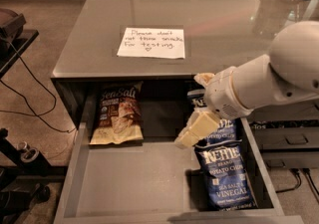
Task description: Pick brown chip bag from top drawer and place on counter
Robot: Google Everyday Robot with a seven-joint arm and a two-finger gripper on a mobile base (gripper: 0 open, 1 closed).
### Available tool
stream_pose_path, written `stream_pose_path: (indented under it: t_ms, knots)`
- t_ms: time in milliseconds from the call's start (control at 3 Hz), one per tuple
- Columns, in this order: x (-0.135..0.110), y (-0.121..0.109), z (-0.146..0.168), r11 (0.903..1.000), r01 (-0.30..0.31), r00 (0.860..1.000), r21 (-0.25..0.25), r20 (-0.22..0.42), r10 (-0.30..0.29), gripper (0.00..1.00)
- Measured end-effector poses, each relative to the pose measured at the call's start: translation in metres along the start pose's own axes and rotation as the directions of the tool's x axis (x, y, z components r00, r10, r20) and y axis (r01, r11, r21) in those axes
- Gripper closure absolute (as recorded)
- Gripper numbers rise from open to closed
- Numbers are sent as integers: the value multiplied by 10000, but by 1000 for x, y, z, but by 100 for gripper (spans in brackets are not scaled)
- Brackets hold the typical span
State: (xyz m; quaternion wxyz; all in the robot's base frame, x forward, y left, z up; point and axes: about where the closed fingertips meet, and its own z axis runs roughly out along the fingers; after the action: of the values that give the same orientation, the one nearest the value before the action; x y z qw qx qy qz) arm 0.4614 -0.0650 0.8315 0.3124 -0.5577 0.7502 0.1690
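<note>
above top drawer (129, 183) centre, gripper (192, 132), pinch state unreadable; brown chip bag (117, 116) beside side wall, bare floor between.

Dim, warm light from overhead glares off the glossy surface (224, 29). The drawer (134, 178) is deeply shadowed at the back, and my pincer (185, 139) hangs brightly lit over its middle.

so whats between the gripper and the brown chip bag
Camera view: only bare top drawer floor lies between the gripper, over the drawer's middle, and the brown chip bag.
</note>
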Motion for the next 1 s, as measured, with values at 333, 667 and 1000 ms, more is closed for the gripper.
stream_pose_path:
  t_ms: [333,667,1000]
  knots:
    - [-1,0,46,9998,-157,9976,-112,668,164,0]
    - [-18,-4,104,9997,-180,9922,-174,1228,200,0]
    - [-38,-6,163,9990,-87,9881,-447,1531,155,0]
